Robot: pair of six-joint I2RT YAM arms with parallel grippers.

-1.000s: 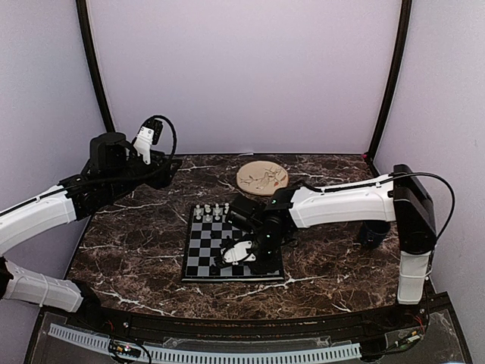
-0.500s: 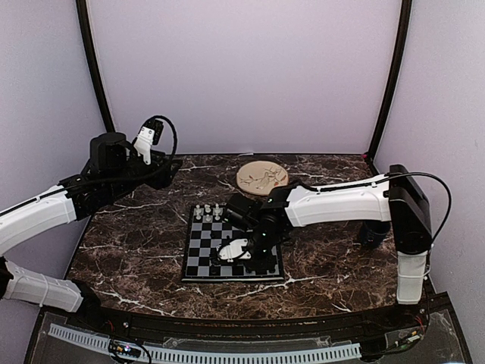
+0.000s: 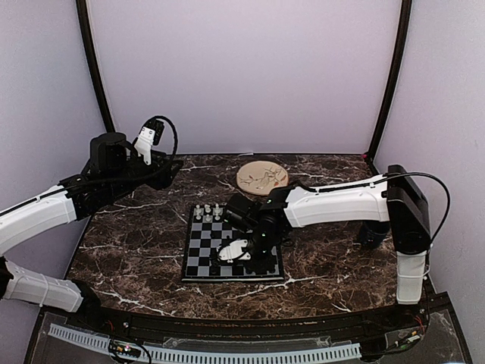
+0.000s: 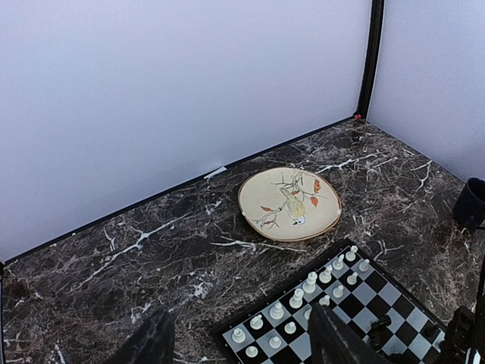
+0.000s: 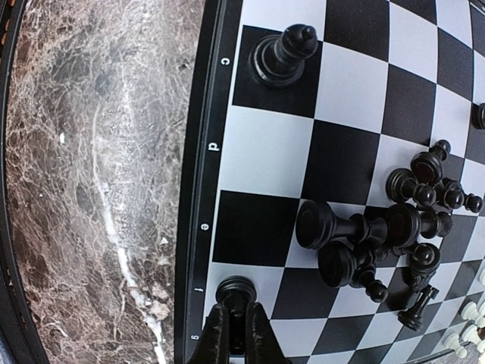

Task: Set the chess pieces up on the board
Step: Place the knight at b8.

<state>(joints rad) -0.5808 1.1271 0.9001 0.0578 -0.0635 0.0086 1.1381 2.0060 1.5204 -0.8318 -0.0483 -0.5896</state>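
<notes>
**Q:** What has moved in the last second?

**A:** Very little. The right arm (image 3: 341, 203) has edged leftward over the board (image 3: 198, 254). The left arm (image 3: 45, 212) has stayed raised over the far left of the marble table (image 3: 129, 243).

**Q:** Where are the chess pieces?

**A:** White pieces (image 4: 303, 292) fill the board's two far rows, near a round painted plate (image 4: 289, 203). Most black pieces (image 5: 379, 243) lie in a toppled heap on the near half. One black figure (image 5: 282, 53) stands upright on the edge square marked c.

**Q:** And the grippers?

**A:** The left gripper (image 4: 242, 327) has its fingers wide apart and holds nothing. The right gripper (image 5: 235, 345) has its jaws almost together, pinching an upright black piece (image 5: 235, 292) on the edge square marked f.

**Q:** How will that piece handle?

**A:** Probably light, rigid and smooth, so it could tip or slip easily. Holding it low on the stem, just above the base, looks safest.
</notes>
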